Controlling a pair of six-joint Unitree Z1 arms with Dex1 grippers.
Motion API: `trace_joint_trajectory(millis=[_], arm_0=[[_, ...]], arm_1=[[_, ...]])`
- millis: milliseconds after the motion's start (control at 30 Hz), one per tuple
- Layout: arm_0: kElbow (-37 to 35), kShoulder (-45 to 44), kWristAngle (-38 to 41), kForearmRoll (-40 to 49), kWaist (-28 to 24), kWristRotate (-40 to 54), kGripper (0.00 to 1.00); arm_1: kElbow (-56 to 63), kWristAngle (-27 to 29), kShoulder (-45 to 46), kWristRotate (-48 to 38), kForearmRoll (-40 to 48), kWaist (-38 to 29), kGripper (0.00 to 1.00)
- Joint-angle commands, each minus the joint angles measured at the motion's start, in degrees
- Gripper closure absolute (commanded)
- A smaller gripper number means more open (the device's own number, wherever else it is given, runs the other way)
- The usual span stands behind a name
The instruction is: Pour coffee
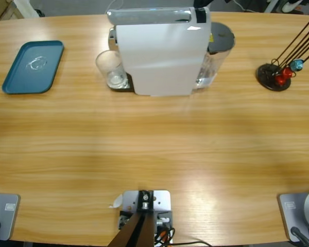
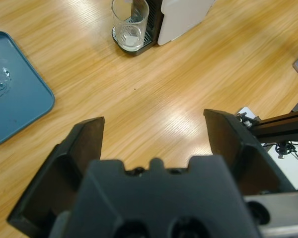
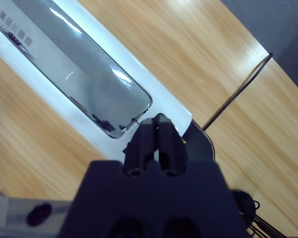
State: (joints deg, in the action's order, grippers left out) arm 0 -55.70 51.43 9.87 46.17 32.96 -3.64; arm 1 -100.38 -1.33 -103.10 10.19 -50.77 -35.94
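**Glass at the machine, left jaws wide, right jaws shut**

At the table's point(image 1: 154, 154) far edge stands a white coffee machine point(image 1: 162, 51), and a clear glass point(image 1: 110, 69) sits on its drip tray at the front. Whether the glass holds any coffee is hard to make out: in the left wrist view the glass point(image 2: 130, 22) shows only a pale bottom, with no liquid level plain to see. Neither gripper shows in the high view.

The left gripper point(image 2: 154, 124) hangs over bare wood, jaws spread wide with nothing between them, well apart from the glass. A blue tray point(image 2: 10, 89) lies to one side, cut off by the edge of the view; something clear and glinting rests on it, too faint to name.

The right gripper point(image 3: 158, 124) has its jaws closed together, empty, above the machine's shiny lid point(image 3: 74, 69). Small dark characters are printed near the lid's end, too small to read. A round stand point(image 1: 274, 77) with black wire rods holds red and blue capsules; its rods run off the high view's edge.
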Motion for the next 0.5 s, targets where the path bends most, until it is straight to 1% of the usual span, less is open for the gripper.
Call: trace_joint_trajectory(millis=[33, 500], arm_0=[[2.00, 1.31, -0.47, -0.65, -0.62, -0.49, 0.128], [2.02, 1.48, -0.47, -0.73, -0.62, -0.50, 0.124]], arm_1=[[0.68, 1.25, -0.44, 0.09, -0.82, -0.53, 1.000], [2.60, 1.40, 0.83, 0.90, -0.82, 1.23, 1.000]])
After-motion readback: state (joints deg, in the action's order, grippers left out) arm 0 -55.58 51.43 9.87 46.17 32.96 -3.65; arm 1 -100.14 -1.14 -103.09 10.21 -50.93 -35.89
